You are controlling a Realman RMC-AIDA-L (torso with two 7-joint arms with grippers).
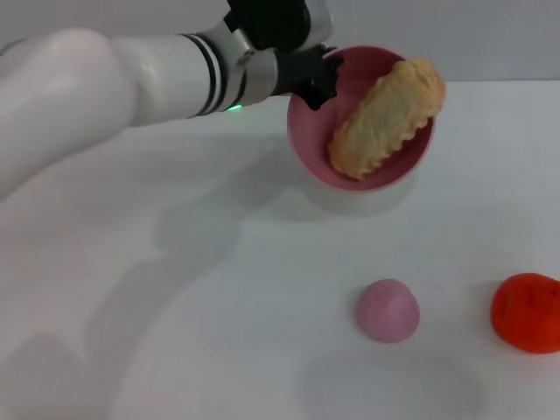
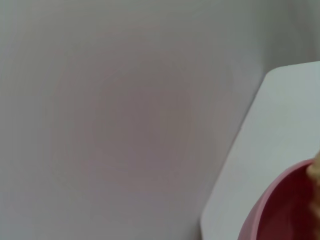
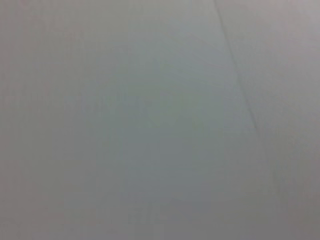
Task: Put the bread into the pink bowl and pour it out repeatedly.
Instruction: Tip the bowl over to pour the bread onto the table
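Nearest me, well in front of the pink bowl point(image 1: 363, 131), sits a small pink lump point(image 1: 388, 310), with an orange-red thing point(image 1: 528, 312) to its right on the white table point(image 1: 175, 289). The left gripper point(image 1: 317, 80) is clamped on the bowl's left rim, holding it lifted and tipped toward me, presumably to pour. The bread point(image 1: 389, 116) lies inside, leaning over the bowl's far-right edge. The right arm isn't in sight.
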